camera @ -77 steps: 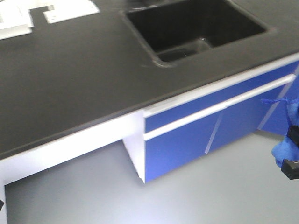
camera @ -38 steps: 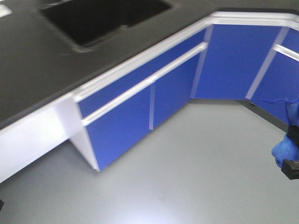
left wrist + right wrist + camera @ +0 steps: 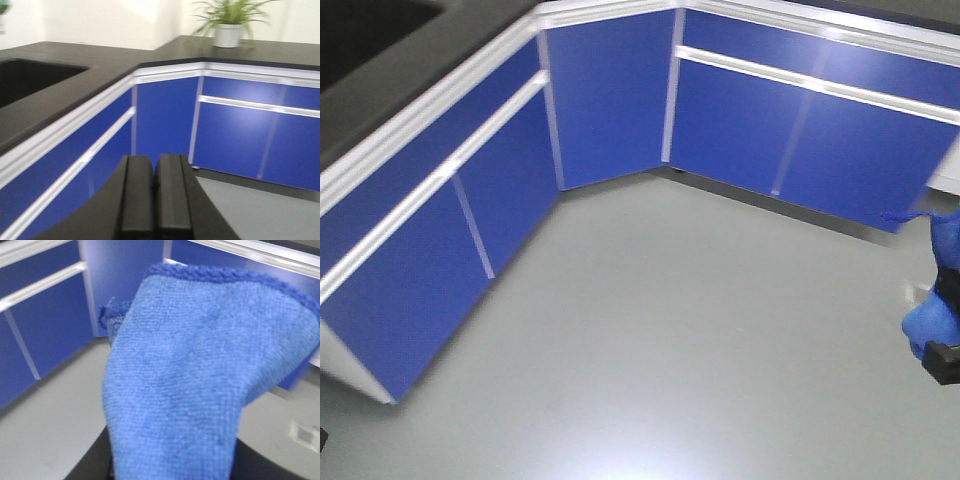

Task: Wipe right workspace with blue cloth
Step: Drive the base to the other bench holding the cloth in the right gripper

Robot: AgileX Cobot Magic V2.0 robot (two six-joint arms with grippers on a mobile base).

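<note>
where blue cupboards (image 3: 610, 100) meet, grey floor (image 3: 660, 330) lies wide open. right pincer (image 3: 942, 325) is clamped on the blue cloth (image 3: 930, 315) over that floor. left pincer (image 3: 155, 170) is pressed together; only its view shows the plant (image 3: 227, 22) on the bench (image 3: 280, 50).

Bunched blue cloth (image 3: 923, 322) stands upright over the floor (image 3: 670, 330), seemingly gripped at its base.

Grey floor (image 3: 670, 330) lies open from centre to six o'clock; blue cabinets (image 3: 610, 100) wall nine through two; blue cloth (image 3: 928, 322) hangs at three.
</note>
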